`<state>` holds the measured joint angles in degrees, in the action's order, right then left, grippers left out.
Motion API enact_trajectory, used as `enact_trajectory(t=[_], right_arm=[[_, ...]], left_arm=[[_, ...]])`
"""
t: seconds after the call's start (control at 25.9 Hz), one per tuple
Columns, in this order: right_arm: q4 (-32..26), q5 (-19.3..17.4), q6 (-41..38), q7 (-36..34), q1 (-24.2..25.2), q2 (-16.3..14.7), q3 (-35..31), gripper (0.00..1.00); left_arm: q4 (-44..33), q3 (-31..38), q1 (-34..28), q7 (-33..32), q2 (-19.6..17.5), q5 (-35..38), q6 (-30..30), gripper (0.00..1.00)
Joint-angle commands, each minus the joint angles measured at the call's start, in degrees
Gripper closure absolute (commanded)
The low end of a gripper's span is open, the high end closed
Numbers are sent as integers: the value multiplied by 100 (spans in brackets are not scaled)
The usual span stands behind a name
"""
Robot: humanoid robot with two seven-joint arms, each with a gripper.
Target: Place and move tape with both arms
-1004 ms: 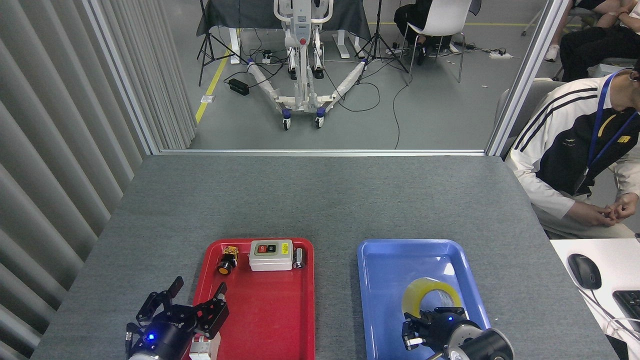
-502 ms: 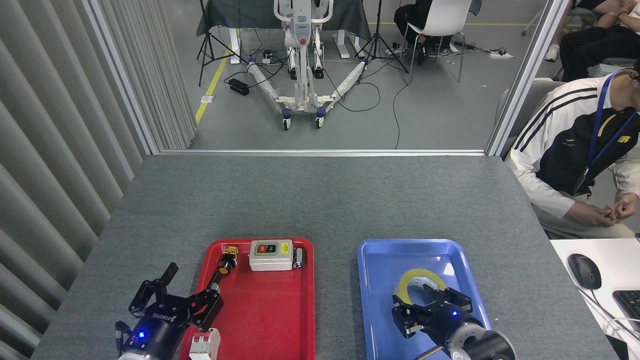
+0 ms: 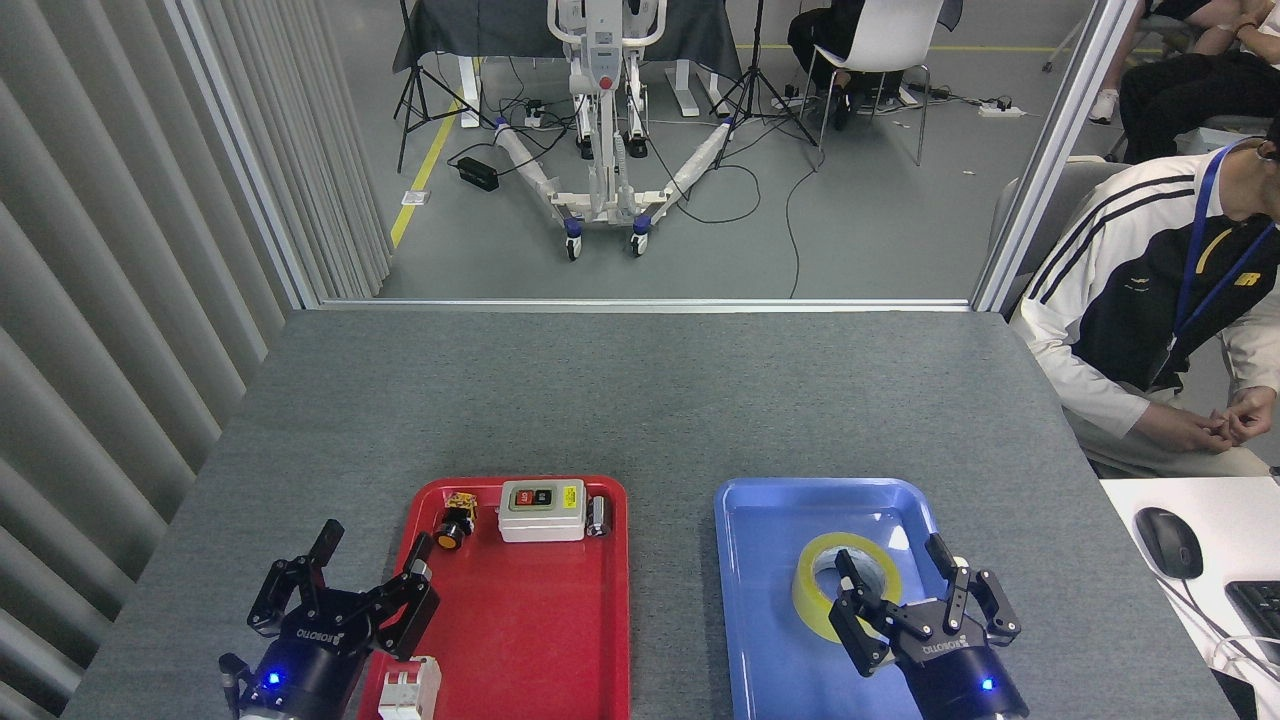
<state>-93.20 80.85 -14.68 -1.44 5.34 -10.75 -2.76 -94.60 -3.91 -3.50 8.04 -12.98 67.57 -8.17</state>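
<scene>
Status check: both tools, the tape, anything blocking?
Left tool open, empty. Right tool open beside tape. Tape flat in blue tray. Nothing blocking.

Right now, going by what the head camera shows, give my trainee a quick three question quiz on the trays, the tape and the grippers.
1. True or false: the tape lies in the red tray.
2. Which gripper is nearer the tape: A) left gripper B) right gripper?
3. Fill in: the white switch box sits at the ___ end of the red tray.

Key: 1 false, it lies in the blue tray; 2 B; 3 far.
</scene>
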Motion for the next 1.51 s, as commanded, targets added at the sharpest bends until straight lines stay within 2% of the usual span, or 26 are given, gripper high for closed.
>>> enact_trajectory(t=[0.0,0.54,1.47], right_arm=[[13,89,53,-278,265,134,-75,1],[4,98,739,-296,388,222,-128,1],[-163,54,730,-348,371,134,-146,0]], left_arm=[[12,-5,-2,4,-3,-7,0,0],[47,101,-2,-75,-3,-7,26,1],[126,144,-10,-101,-11,-16,17,0]])
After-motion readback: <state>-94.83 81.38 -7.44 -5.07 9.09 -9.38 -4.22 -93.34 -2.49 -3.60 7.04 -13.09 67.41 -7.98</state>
